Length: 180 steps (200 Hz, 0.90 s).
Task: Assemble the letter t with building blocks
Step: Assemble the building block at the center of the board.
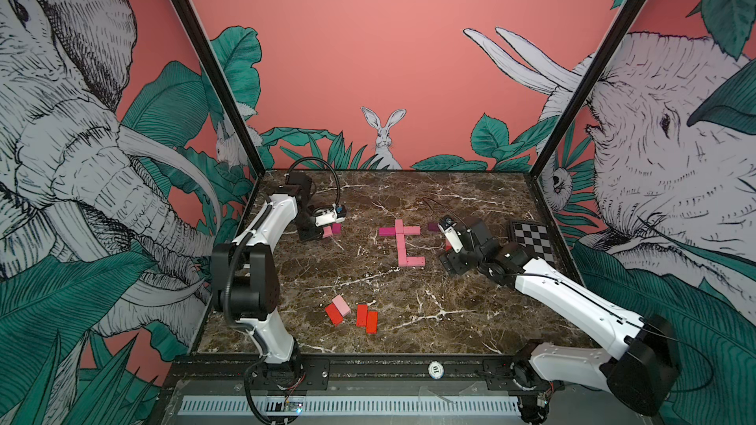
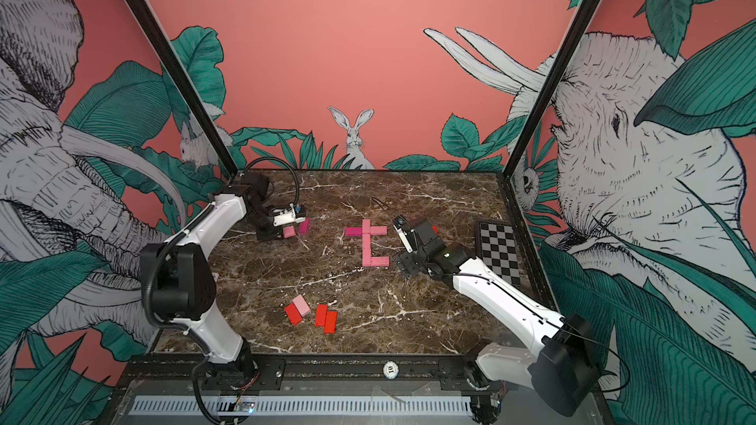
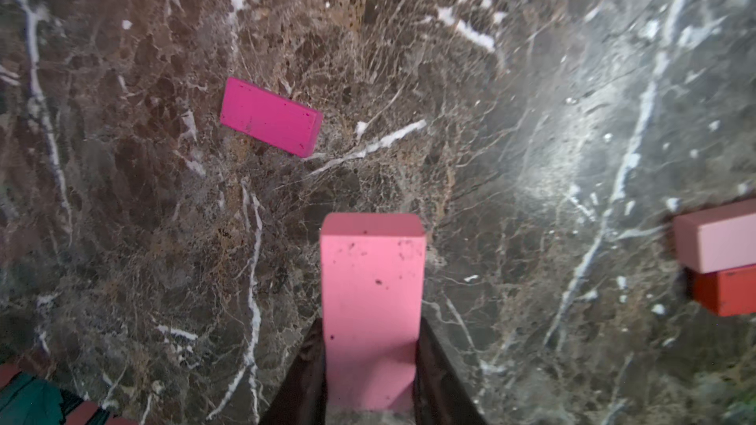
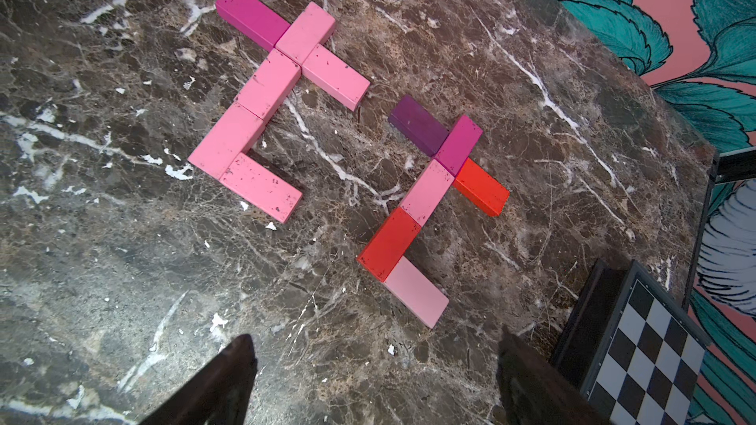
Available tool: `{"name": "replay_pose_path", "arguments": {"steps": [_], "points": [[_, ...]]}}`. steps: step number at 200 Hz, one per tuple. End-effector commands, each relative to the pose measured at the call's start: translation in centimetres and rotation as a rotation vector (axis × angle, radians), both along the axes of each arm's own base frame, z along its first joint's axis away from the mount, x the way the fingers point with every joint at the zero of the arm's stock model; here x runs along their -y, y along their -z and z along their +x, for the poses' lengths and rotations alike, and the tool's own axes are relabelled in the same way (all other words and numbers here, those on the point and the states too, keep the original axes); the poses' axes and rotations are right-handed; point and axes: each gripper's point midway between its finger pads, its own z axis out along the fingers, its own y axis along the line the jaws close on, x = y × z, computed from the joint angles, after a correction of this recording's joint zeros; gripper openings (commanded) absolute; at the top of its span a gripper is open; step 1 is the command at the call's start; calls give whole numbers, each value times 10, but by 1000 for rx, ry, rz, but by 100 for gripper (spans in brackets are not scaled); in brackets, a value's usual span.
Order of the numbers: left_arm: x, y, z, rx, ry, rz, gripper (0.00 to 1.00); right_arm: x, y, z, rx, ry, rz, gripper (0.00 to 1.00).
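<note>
Pinching a pink rectangular block (image 3: 370, 271) end-out, the left gripper (image 3: 370, 325) presumably readies it for placing. Spread and empty, the right gripper (image 4: 374, 337) appears idle.

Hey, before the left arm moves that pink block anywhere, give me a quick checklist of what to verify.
1. Left gripper shut on the pink block: ok.
2. Block sits straight in the grip, not skewed: ok.
3. Magenta block lies apart from the held one: ok.
4. Right gripper open and empty: ok.
5. Pink t has all its blocks touching: ok.
6. Free spot for the held block: cannot tell; the second t also looks complete.
</note>
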Motion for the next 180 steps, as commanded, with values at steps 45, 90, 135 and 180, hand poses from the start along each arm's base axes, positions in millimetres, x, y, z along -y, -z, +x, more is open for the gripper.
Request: {"name": "replay_pose_path", "arguments": {"steps": [45, 90, 135, 180], "points": [[-13, 28, 27, -43, 207, 84, 0, 7, -2, -4, 12, 25, 11, 90], [-28, 51, 45, -31, 232, 137, 0, 7, 0, -5, 3, 27, 12, 90], [-35, 72, 58, -19, 241, 176, 0, 7, 2, -5, -4, 29, 7, 90], [-35, 79, 67, -3, 269, 186, 0, 8, 3, -6, -4, 30, 6, 90]]}}
